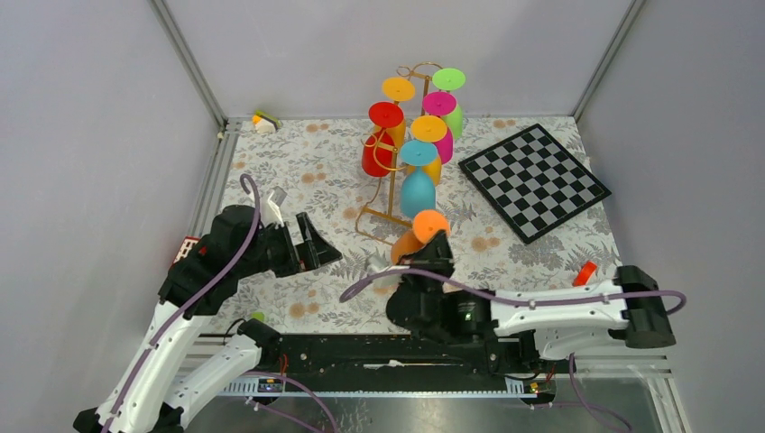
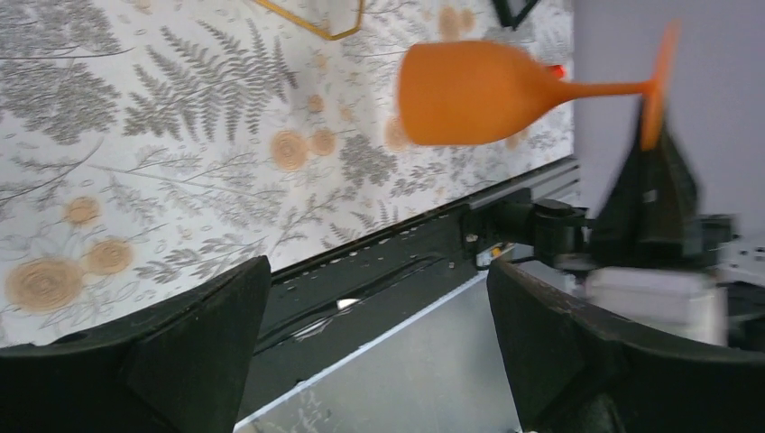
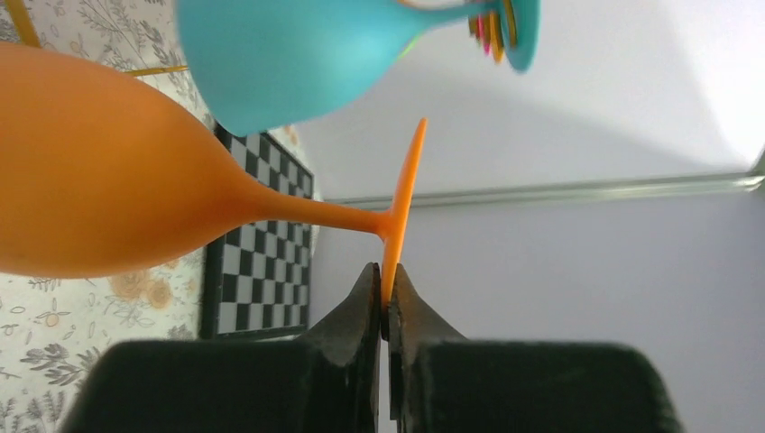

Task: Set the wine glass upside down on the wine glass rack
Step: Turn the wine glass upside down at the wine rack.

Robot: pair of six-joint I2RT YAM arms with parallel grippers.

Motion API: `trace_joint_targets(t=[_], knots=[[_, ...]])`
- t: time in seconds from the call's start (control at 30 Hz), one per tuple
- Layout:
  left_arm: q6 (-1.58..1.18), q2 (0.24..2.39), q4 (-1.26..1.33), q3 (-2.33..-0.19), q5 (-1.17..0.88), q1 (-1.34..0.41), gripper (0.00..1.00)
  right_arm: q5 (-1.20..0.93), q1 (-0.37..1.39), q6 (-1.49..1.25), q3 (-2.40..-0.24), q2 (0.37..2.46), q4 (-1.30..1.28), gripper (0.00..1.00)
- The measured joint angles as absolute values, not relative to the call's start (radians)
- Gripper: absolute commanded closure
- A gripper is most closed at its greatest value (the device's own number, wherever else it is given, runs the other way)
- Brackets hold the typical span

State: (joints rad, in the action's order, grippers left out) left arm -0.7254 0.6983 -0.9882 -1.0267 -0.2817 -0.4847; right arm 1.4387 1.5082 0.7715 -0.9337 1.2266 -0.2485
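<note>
Right wrist view, nearest first: shows the right claw (image 3: 383, 298) closed to a sliver on the thin edge of the orange wine glass (image 3: 108, 171), gripping only the disc foot. Sends stem and bowl out sideways, across the fingers rather than along them.

From the top camera, puts that glass off the tabletop (image 1: 298, 171), foot uppermost, bowl slung low toward 8 o'clock; near enough inverted, by the look of it.

At 9 o'clock of the glass, well apart, finds the left claw (image 1: 307, 248) spread wide and holding nothing, so counts the right arm as the nearer by far.

Farther on, meets a teal glass (image 1: 417, 189) hanging on the rack (image 1: 390, 203), near the orange bowl but apart from it. Places the rack's near end at roughly 11 o'clock from the right claw, its long rail running away toward 12.

Likely calls for lifting the foot above the rail and easing the stem between the wires. Cannot tell which hook is free.
</note>
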Motion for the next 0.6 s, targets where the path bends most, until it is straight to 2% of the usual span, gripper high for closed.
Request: trace_joint_targets(t=[0.17,0.4,0.6], knots=[[-0.784,0.679,-0.915,-1.026,-0.364,-0.477,0.11,1.496,1.594,1.157,-0.836,1.329,0.221,1.00],[-0.917,0.671,-0.702,-0.948,-0.522,-0.471,0.23,1.536,1.665,1.818,-0.819,1.537,1.072,1.00],[-0.988,0.693,-0.593,-0.913,-0.620,-0.471,0.31,1.552,1.722,2.022,-0.840,1.659,1.302,1.00]])
